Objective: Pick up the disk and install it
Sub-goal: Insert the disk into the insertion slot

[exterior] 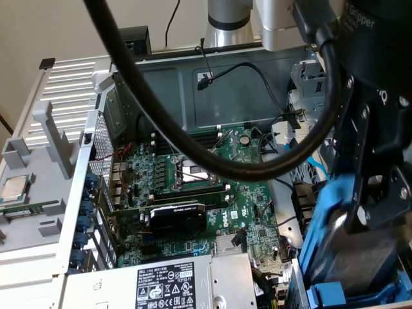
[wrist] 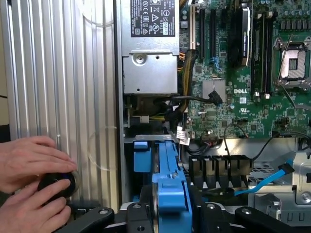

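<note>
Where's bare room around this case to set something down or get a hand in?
Free: the upper part of the ribbed panel alongside the power supply, away from the person's hands and the processor chip. Crowded: the motherboard, and the cabled bay where the tool holds the disk.

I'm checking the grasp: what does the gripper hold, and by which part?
The gripper holds the disk by its upper end, fingers on either side of the blue carrier.

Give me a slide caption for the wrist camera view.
Gripper holds the blue-framed disk edge-on at the drive bay of an open computer; a person's hands nearby.
</note>
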You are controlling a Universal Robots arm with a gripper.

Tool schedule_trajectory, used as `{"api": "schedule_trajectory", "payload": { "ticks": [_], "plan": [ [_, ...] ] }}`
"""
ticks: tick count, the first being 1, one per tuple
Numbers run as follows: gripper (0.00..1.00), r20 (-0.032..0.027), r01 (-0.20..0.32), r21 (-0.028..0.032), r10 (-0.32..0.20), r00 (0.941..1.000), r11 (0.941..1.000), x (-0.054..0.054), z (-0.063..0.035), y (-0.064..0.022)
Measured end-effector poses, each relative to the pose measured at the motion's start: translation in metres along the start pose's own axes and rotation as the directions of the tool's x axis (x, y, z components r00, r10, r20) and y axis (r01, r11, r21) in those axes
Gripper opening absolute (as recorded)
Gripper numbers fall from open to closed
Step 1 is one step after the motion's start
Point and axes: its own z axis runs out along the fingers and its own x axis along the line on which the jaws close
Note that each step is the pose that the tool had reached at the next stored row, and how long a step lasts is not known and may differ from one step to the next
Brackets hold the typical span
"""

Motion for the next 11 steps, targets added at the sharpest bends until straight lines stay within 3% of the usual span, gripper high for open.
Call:
{"api": "schedule_trajectory", "payload": {
  "ticks": [4, 11],
  "plan": [
    [0.57, 0.0003, 0.0, 0.0006, 0.0, 1.0, 1.0, 0.0, 0.0002, 0.0001],
    [0.57, 0.0001, 0.0, 0.0007, 0.0, 1.0, 1.0, -0.0001, 0.0002, 0.0001]
  ]
}}
